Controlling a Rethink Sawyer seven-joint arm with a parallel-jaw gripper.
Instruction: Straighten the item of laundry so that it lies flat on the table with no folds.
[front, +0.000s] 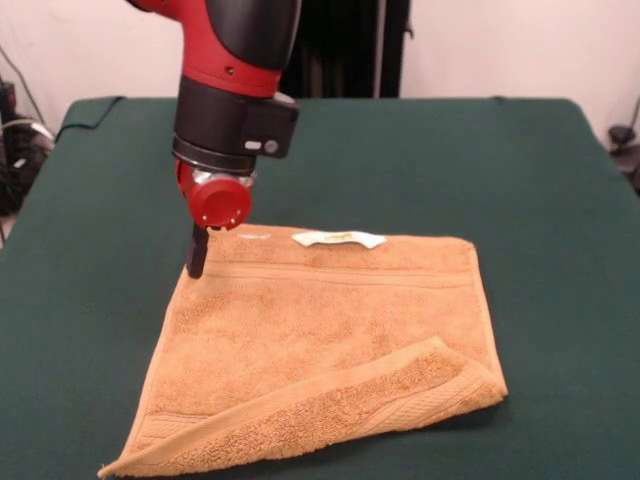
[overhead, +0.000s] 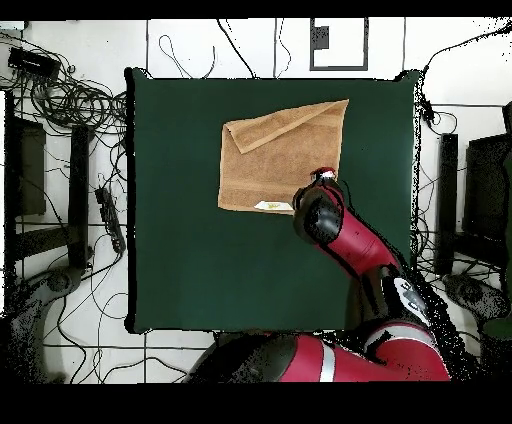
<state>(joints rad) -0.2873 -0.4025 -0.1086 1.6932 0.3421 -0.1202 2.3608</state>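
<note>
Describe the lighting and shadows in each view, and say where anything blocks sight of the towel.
Front view: even, soft light; the towel throws a thin dark shadow under its folded-over near edge; the tool touches the towel's far corner, its state unclear. Overhead view: flat light, no clear shadows on the table; the arm hides the towel corner beside the white label.

The tan towel (front: 320, 340) lies on the green table (front: 560, 200), its near edge folded back over itself in a long slanted flap. A white label (front: 338, 239) sits at its far edge. The gripper (front: 197, 252) touches the towel's far left corner.
</note>
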